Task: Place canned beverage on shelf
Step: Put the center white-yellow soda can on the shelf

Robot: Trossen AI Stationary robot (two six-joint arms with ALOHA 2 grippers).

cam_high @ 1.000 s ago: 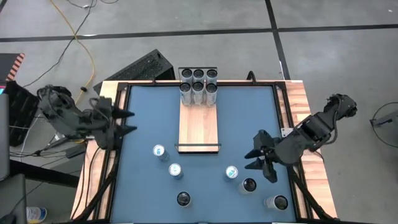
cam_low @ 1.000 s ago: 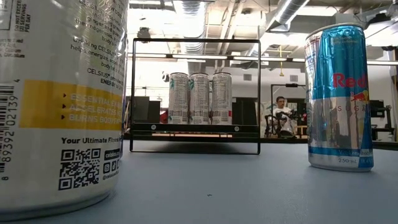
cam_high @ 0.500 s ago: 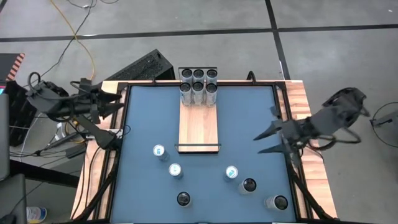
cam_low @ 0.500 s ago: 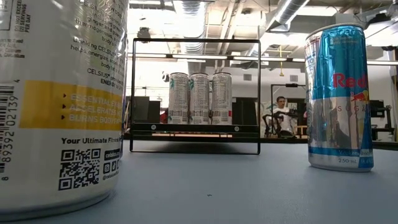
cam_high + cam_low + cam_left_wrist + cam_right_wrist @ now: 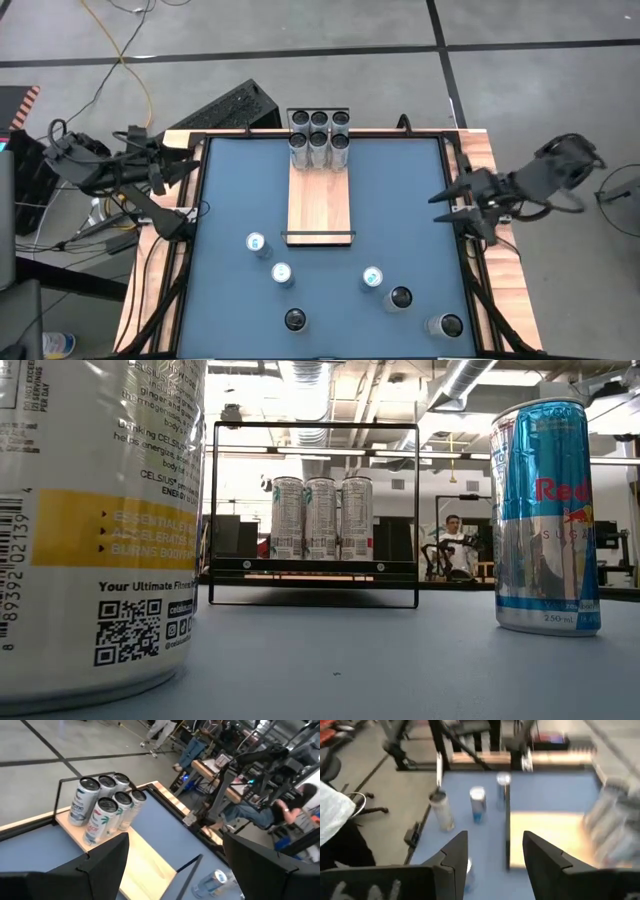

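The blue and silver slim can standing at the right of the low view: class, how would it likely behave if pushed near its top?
The blue and silver can is tall on a narrow base, so it would probably tip. Once down, its round body would likely roll. Its smooth metal wall looks slippery to grip.

Blue table top (image 5: 400,200) bordered by light wooden strips (image 5: 482,150) along its edges. Black wedge-shaped box lies on the grey concrete floor beyond the far left corner. Yellow cable (image 5: 140,75) trails across the floor nearby. In the low view, a seated person (image 5: 453,545) appears in the workshop beyond the table.
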